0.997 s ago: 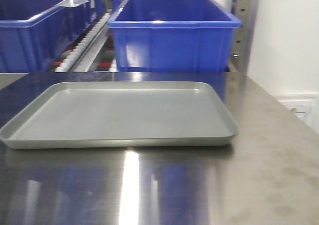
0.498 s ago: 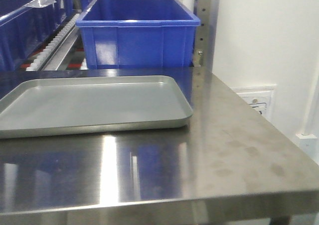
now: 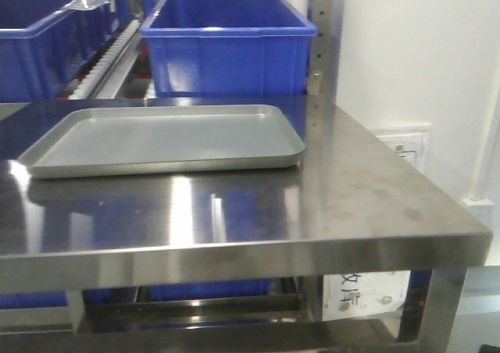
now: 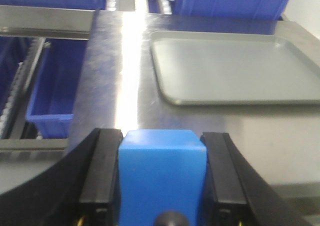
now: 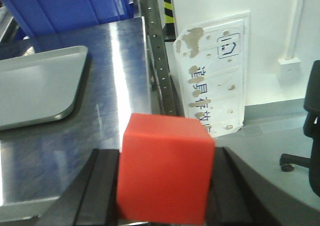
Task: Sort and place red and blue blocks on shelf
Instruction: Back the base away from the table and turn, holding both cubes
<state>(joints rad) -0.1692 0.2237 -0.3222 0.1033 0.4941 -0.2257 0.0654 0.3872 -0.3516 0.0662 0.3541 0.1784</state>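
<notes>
1. At 6 o'clock in the left wrist view: the blue block (image 4: 162,186), squeezed tight in the left gripper (image 4: 162,141), with a black finger (image 4: 102,171) touching each side.
2. At 6 o'clock in the right wrist view: the red block (image 5: 165,178), squeezed tight in the right gripper (image 5: 164,153), black fingers pressed on both sides.
3. Both blocks in the grippers, not on the shelf (image 3: 316,33).
4. Flat on the shiny table (image 3: 351,197): a grey tray (image 3: 164,138).
5. From the blue block, tray at 1 o'clock. From the red block, tray at 10 o'clock.
6. At 12 o'clock from the tray in the front view: a big blue bin (image 3: 230,56) on the shelf, with a white roller track (image 3: 98,65) just beside it at 9 o'clock.
7. At 3 o'clock from the table: a white wall (image 3: 414,48).
</notes>
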